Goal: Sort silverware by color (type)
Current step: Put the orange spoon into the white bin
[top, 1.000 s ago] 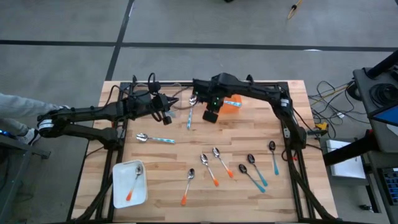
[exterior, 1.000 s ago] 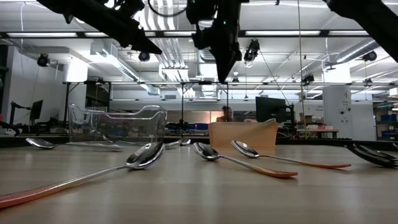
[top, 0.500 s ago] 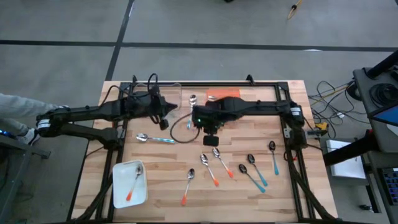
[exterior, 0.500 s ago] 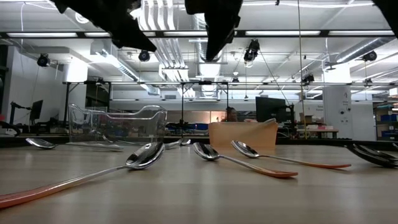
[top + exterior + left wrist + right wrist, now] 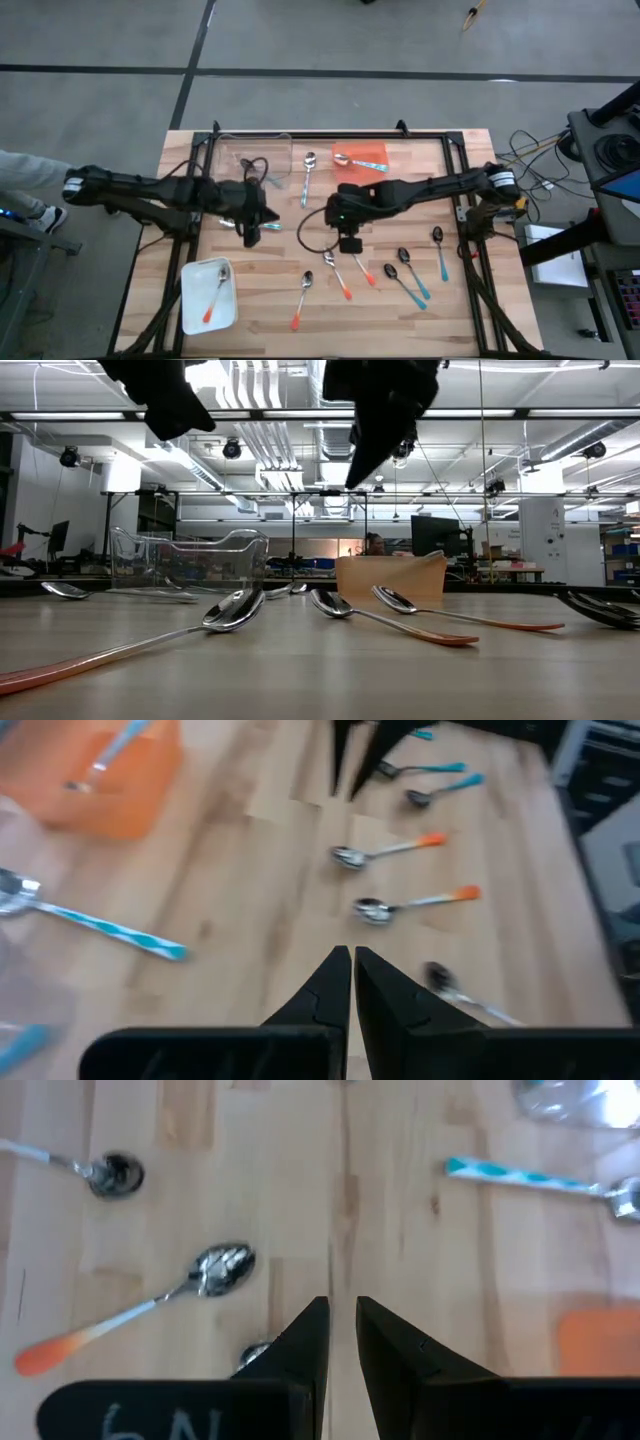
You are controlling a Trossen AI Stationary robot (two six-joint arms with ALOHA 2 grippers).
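Landmark: the white tray (image 5: 192,300) at the table's near left corner, one orange-handled spoon (image 5: 216,294) lying in it.
Right gripper: the right gripper (image 5: 349,243) hangs over mid-table, well right of the tray; its wrist view shows the fingers (image 5: 303,1342) a narrow gap apart, holding nothing.
Nearest target: two orange-handled spoons (image 5: 337,273) (image 5: 357,260) lie directly below and just toward the front edge from that gripper, bowls nearest it, handles running away toward the front right. The right arm is plainly the closer one.
Left gripper: the left gripper (image 5: 250,233) sits above the tray, toward the table's back, fingertips (image 5: 338,970) pressed together and empty, close beside a light-blue-handled spoon (image 5: 243,223) lying crosswise.
Other spoons: a third orange one (image 5: 302,298) just right of the tray; three teal-handled dark spoons (image 5: 420,268) far right; another light-blue one (image 5: 306,178) toward the back.
Containers: a clear bin (image 5: 252,160) and an orange tray (image 5: 364,157) holding one spoon, both at the back edge.
In the way: I'd judge nothing blocks a straight drop, though the two orange spoons lie close enough that fingers could nudge the neighbour.
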